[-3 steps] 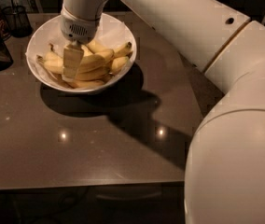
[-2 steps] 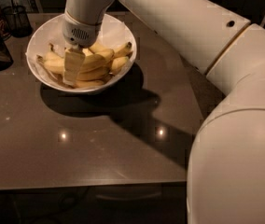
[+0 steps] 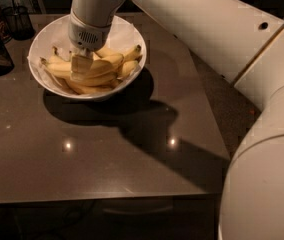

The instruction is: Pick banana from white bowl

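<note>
Up at ten o'clock on the dark table (image 3: 107,154), camera view: white bowl (image 3: 130,32), round and deep, holding a loose pile of yellow fruit. Arm (image 3: 207,29) reaches in from three o'clock, wrist slanting down over the bowl. Gripper (image 3: 81,67) is down inside the bowl, a little toward nine o'clock of its centre, tip among the fruit. Whether it is apart or clamped on anything I cannot tell; wrist housing and pile hide that.

Banana (image 3: 106,65): the long, pale, gently curved one, lying across the middle of the pile from about eight o'clock to two o'clock. Its eight-o'clock end runs under or against the gripper; cannot say which. Shorter bananas (image 3: 128,66) lie against it toward three o'clock and below it toward six. Mesh cup (image 3: 20,19) stands outside the bowl at eleven o'clock, apart from the rim.

Step in hand, as I judge it: getting a hold on the banana. To do it well:
- Grip across the thick mid-body, not at the tapering stem end.
- Squeeze gently, since the fruit likely bruises and the skin may slip.
- Take only one, because the neighbours touch it.
- Lift straight up, clear of the rim, before any sideways travel, so the bowl is not dragged.
</note>
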{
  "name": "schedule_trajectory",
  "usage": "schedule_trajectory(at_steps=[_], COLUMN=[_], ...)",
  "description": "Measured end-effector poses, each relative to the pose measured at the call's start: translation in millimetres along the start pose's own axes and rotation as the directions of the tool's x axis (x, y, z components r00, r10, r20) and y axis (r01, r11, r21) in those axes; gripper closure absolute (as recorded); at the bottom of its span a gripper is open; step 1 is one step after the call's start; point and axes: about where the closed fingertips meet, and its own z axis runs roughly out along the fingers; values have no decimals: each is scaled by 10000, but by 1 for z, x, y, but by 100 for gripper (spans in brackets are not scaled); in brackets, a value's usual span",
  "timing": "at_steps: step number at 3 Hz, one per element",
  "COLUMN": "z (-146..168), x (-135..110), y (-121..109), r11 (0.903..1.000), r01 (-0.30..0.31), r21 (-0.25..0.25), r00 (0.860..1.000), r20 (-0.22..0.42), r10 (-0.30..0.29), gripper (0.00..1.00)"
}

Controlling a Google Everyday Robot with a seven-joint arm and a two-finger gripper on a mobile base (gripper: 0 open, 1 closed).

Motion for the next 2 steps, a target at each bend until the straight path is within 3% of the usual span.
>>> schedule_trajectory(at_steps=[1,2], z=[-6,-6], x=[0,0], y=[1,1], r11=[9992,9991], r01=[249,258], r21=[323,334], r00=[9996,9996], r20=[-140,-147], r10=[-244,-253], gripper=[95,100])
